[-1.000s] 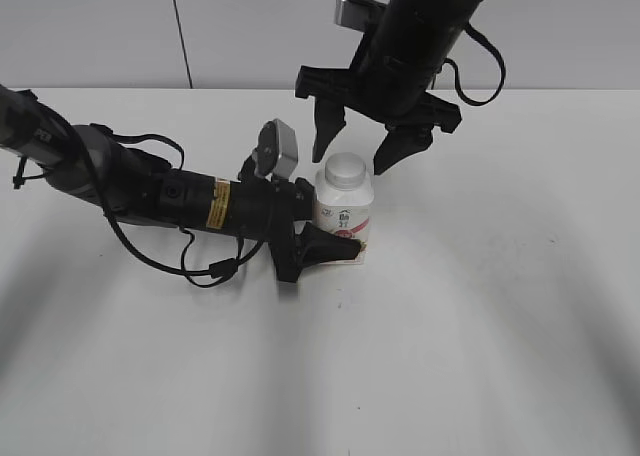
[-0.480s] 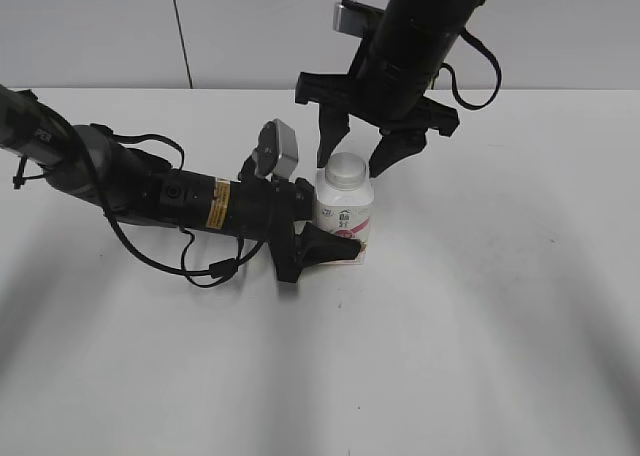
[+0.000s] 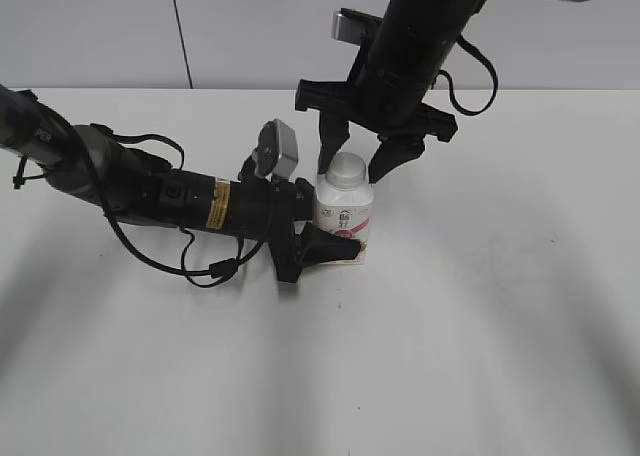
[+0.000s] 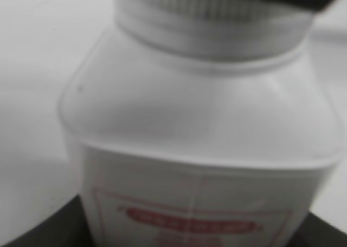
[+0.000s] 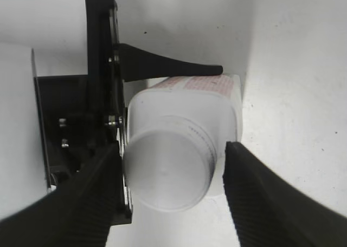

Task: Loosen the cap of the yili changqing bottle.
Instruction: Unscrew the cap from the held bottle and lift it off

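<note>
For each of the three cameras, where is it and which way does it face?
Exterior: in front, slanting down at the table; both arms, the left hand and the right hand show.
Left wrist: level, close on the bottle; dark hand parts at the edges.
Right wrist: straight down on the cap between its fingers.
All share the bottle.

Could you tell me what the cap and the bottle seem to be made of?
The cap: likely smooth matte white plastic, with fine ribbing around its edge. The bottle: apparently opaque white plastic, slightly glossy with soft highlights on its rounded shoulders, carrying a pink-red printed label.
</note>
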